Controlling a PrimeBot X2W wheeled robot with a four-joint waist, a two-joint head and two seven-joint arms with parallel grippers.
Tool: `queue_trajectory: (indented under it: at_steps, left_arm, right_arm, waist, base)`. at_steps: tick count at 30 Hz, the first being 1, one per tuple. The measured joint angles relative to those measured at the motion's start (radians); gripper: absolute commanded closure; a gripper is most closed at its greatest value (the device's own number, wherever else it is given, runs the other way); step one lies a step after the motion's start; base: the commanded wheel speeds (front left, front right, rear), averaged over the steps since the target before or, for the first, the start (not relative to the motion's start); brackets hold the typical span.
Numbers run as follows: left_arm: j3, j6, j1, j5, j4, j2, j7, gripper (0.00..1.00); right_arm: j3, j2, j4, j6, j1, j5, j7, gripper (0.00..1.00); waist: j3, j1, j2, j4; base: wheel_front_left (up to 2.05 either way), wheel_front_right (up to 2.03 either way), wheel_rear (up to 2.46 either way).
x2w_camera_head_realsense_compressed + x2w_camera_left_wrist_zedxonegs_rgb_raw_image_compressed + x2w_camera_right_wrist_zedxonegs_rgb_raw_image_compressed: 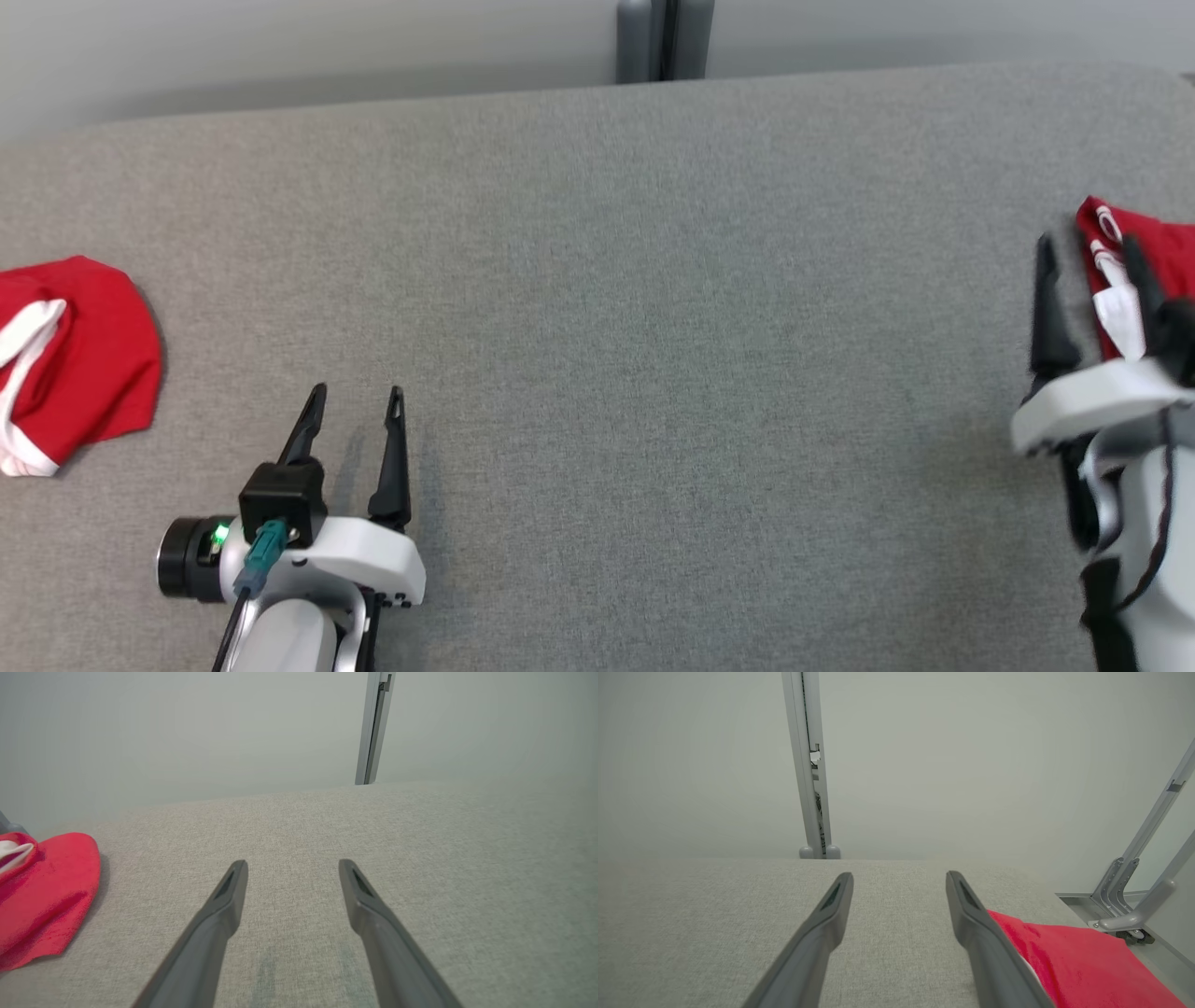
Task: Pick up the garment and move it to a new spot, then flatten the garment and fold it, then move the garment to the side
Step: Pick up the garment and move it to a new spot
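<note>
Your right gripper (1088, 247) stands with its jaws wide apart and nothing between them, at the right edge of the grey table (653, 327). The folded red garment (1153, 238) lies below and to the right of its right finger, which is well clear of it. I judge the garment set aside, so the step in hand is the withdrawal. Keep the gripper high as you draw it near, so that the finger cannot catch the top layer and drag the fold open. Leave with the jaws wide. Your left gripper (358, 392) is open and empty too, near left, well apart from a second red garment (84, 355) lying crumpled at the left edge.
</note>
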Motion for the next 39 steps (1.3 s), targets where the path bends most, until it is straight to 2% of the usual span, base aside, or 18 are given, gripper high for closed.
queue_trajectory:
  at_steps: [6,15,22,32,39]
  left_arm:
    - [0.056,0.013,0.054,-0.019,0.009,0.0,0.0,0.0]
    - [0.151,0.006,0.144,-0.015,0.019,0.001,0.0,0.0]
    - [0.171,-0.01,0.166,-0.006,0.029,0.001,0.0,0.0]
    - [0.179,-0.018,0.189,-0.004,0.038,0.001,0.0,0.0]
    - [0.177,-0.019,0.188,-0.003,0.04,0.0,0.0,0.0]
  right_arm:
    - [0.073,0.038,-0.012,0.0,0.137,0.012,0.0,0.0]
    - [0.136,0.055,-0.023,0.0,0.221,0.068,0.0,0.0]
    - [0.176,0.058,-0.017,0.0,0.26,0.096,0.0,0.0]
    - [0.19,0.058,-0.012,0.0,0.292,0.12,0.0,0.0]
    - [0.215,0.058,-0.009,0.0,0.294,0.129,0.0,0.0]
  waist:
    - [-0.075,0.0,0.0001,0.006]
    - [-0.177,0.0,0.0,-0.007]
    - [-0.238,0.0,0.0,-0.008]
    - [-0.257,0.0,0.0,-0.001]
    - [-0.248,0.0,0.0,0.039]
  base:
    - [0.0,0.0,0.0]
    - [0.0,0.0,0.0]
    - [0.0,0.0,0.0]
    - [0.0,0.0,0.0]
    - [0.0,0.0,0.0]
